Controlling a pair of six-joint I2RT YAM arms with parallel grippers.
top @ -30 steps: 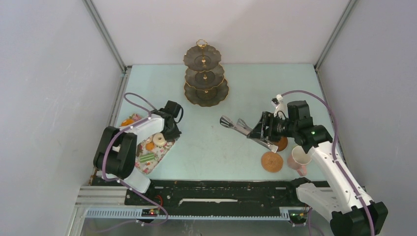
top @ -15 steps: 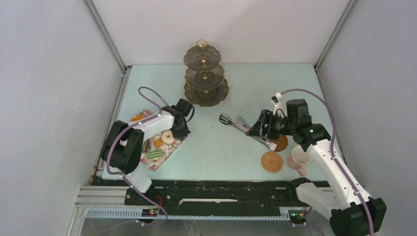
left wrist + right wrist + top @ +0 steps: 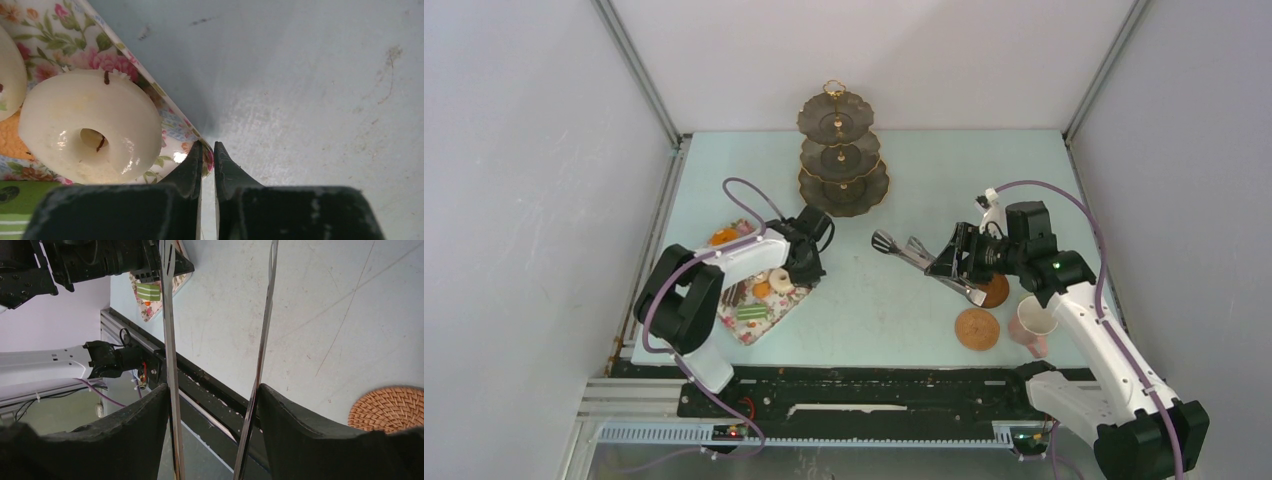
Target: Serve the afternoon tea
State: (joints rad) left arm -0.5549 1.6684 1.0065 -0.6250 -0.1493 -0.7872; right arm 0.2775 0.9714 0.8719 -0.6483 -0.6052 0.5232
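The floral tray [image 3: 742,322] carries the toy cakes: a white doughnut [image 3: 779,278], orange [image 3: 762,290] and green [image 3: 751,312] pieces. My left gripper [image 3: 809,270] is shut on the tray's right edge [image 3: 172,127], with the white doughnut [image 3: 85,132] just left of the fingertips [image 3: 195,160]. My right gripper [image 3: 964,262] is part open around the long grey tongs [image 3: 914,255], held above the table with their tips pointing left. In the right wrist view both tong arms [image 3: 167,315] run between my fingers. Two brown coasters [image 3: 977,328] and a pink cup [image 3: 1034,322] lie by the right arm.
A three-tier dark stand with gold trim [image 3: 842,155] stands at the back centre. Grey walls enclose the light table [image 3: 874,300]. A black rail [image 3: 874,395] runs along the near edge.
My left gripper has dragged the floral tray with its cakes to the right, toward the table's middle. The right arm with the tongs has barely moved.
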